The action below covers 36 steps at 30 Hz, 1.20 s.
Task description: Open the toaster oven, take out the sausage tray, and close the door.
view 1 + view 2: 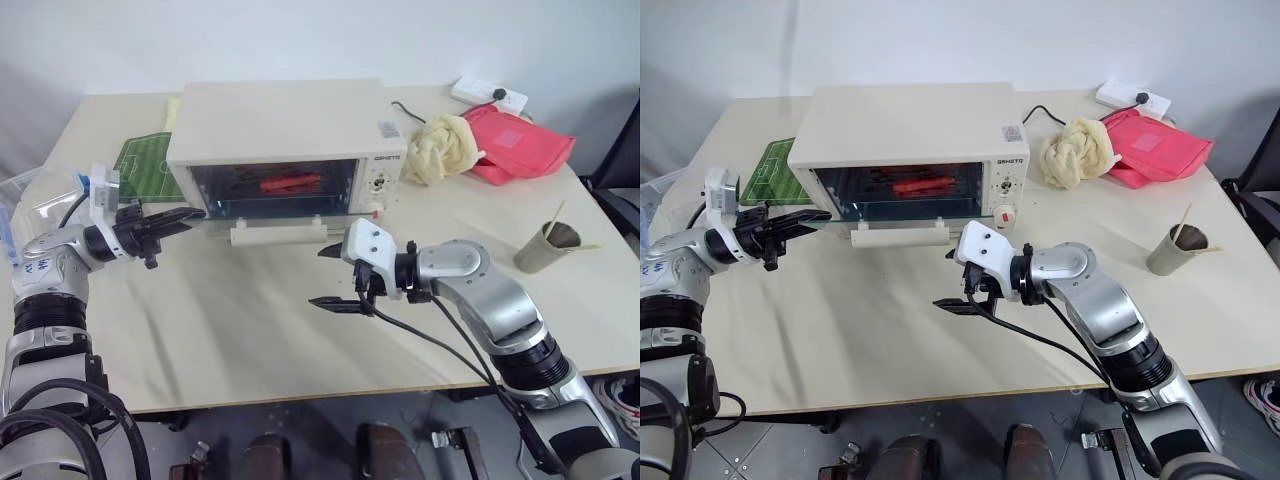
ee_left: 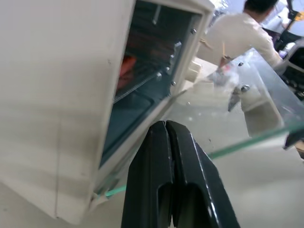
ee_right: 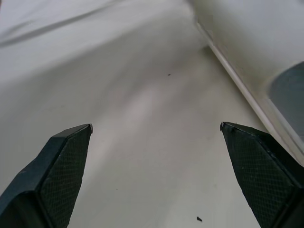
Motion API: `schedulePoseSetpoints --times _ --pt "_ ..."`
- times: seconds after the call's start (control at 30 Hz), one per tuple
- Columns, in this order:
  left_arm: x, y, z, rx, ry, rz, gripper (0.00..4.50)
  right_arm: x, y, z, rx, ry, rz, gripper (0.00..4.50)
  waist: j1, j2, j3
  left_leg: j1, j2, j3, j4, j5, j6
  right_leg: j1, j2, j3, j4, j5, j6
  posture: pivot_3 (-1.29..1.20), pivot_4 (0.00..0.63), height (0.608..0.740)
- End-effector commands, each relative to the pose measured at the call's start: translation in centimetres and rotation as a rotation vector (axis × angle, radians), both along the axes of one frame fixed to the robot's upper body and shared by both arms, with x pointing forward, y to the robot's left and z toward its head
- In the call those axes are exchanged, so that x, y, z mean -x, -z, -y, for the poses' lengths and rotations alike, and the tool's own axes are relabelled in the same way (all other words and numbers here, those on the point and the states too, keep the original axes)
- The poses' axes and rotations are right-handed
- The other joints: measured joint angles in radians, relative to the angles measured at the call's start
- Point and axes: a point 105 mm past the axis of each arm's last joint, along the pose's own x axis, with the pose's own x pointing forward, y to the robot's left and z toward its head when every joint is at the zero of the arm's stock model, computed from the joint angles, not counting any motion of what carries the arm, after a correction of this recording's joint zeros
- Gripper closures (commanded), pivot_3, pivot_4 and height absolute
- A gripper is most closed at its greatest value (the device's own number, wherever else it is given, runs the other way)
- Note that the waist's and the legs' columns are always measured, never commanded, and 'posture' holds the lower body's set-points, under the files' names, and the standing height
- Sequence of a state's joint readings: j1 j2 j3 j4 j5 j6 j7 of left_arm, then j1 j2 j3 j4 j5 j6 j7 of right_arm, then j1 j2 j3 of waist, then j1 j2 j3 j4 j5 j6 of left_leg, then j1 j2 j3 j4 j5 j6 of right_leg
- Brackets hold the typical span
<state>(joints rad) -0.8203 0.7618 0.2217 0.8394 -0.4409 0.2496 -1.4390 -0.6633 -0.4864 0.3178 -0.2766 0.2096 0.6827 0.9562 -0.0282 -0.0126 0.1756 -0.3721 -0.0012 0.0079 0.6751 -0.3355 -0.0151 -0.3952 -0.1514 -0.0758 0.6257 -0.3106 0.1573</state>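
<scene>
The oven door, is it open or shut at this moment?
Open. The door is folded partly down in front of the toaster oven, its handle bar well above the table, and the left wrist view looks straight into the oven's cavity.

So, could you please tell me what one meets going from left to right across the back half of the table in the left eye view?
Green mat → toaster oven → cream cloth bundle → red pouch, with the paper cup farthest right, nearer the front edge.

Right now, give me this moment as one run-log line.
door: partly open | sausage tray: inside toaster oven | left end effector: shut, at door's left edge | right end effector: open, empty, before door
</scene>
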Motion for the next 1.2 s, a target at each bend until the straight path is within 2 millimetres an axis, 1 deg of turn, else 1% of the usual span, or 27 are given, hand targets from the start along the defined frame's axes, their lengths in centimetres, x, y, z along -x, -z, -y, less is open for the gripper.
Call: schedulePoseSetpoints --times 0.03,0.17,0.27,0.43,0.53,0.67,0.77,0.83,0.93,1.0,1.1,1.2 --pt "0.2 -0.2 0.5 -0.03 0.039 0.012 4.47 0.1 -0.6 -0.4 -0.001 -0.011 0.032 0.0 0.0 0.0 0.0 0.0 0.0 0.0 0.0 0.0 0.0 0.0 0.0 0.0 0.0 0.0 0.0 0.0 0.15 0.74" --pt "0.1 0.2 1.1 -0.035 0.06 0.006 4.47 -0.2 0.3 0.0 0.042 0.011 0.029 0.0 0.001 0.0 0.0 0.0 0.0 0.0 0.001 0.0 0.0 0.0 0.0 0.0 0.0 0.0 0.0 0.0 0.15 0.74" --pt "0.2 0.5 1.6 -0.035 0.081 -0.002 4.47 -0.7 1.4 0.7 0.092 0.05 0.016 0.0 0.001 0.0 0.0 -0.001 0.0 0.0 0.002 0.0 0.001 0.0 0.0 0.0 0.0 0.0 0.0 0.0 0.15 0.74" --pt "0.2 0.8 2.0 -0.038 0.097 -0.009 4.47 -0.6 2.3 1.6 0.145 0.068 -0.002 0.0 0.0 0.0 0.0 -0.001 0.0 0.0 0.002 -0.001 0.001 0.0 0.0 0.0 0.0 0.0 0.0 0.0 0.15 0.74" --pt "0.0 0.7 2.3 -0.032 0.1 -0.005 4.47 0.3 3.1 2.7 0.184 0.065 -0.039 0.0 0.001 -0.001 0.0 -0.001 0.0 0.0 0.002 -0.001 0.001 0.0 0.0 0.0 0.0 0.0 0.0 0.0 0.15 0.74" --pt "-0.2 0.6 2.4 -0.032 0.101 -0.005 4.47 0.8 3.4 3.4 0.201 0.075 -0.068 0.0 0.001 -0.001 0.001 -0.002 0.0 0.0 0.004 -0.001 0.001 0.0 0.0 0.0 0.0 0.0 0.0 0.0 0.15 0.74" --pt "-0.2 0.7 2.6 -0.036 0.107 -0.007 4.47 1.6 3.7 4.5 0.238 0.077 -0.097 0.0 0.002 -0.001 0.001 -0.002 0.0 0.0 0.004 -0.001 0.001 0.0 0.0 0.0 0.0 0.0 0.0 0.0 0.15 0.74" --pt "-0.2 0.8 2.8 -0.042 0.116 -0.013 4.47 2.5 3.8 5.4 0.264 0.057 -0.118 0.0 0.003 -0.001 0.001 -0.002 0.0 0.0 0.005 -0.002 0.002 0.0 0.0 0.0 0.0 0.0 0.0 0.0 0.15 0.74" --pt "0.1 1.5 3.1 -0.06 0.14 -0.042 4.47 5.5 2.7 6.9 0.274 -0.052 -0.175 0.0 0.012 -0.001 0.001 -0.003 0.0 0.0 0.006 -0.002 0.002 0.0 0.0 0.0 -0.001 0.0 0.0 0.0 0.15 0.74" --pt "0.3 1.9 3.3 -0.074 0.153 -0.058 4.47 6.4 2.0 7.6 0.276 -0.074 -0.185 0.0 0.018 -0.002 0.001 -0.004 0.0 0.0 0.006 -0.003 0.003 0.001 0.0 0.0 -0.002 0.0 0.0 0.0 0.15 0.74" --pt "0.4 2.5 3.6 -0.094 0.165 -0.078 4.47 6.8 0.8 8.8 0.281 -0.074 -0.181 0.0 0.02 -0.002 0.002 -0.003 0.0 0.001 0.007 -0.003 0.003 0.001 0.0 0.0 -0.003 0.0 0.0 0.0 0.15 0.74" --pt "0.7 3.4 3.7 -0.147 0.174 -0.102 4.47 6.4 -0.8 9.3 0.269 -0.056 -0.136 0.0 0.025 -0.002 0.002 -0.003 0.001 0.001 0.007 -0.003 0.003 0.001 0.0 0.0 -0.003 0.0 0.0 0.0 0.15 0.74"
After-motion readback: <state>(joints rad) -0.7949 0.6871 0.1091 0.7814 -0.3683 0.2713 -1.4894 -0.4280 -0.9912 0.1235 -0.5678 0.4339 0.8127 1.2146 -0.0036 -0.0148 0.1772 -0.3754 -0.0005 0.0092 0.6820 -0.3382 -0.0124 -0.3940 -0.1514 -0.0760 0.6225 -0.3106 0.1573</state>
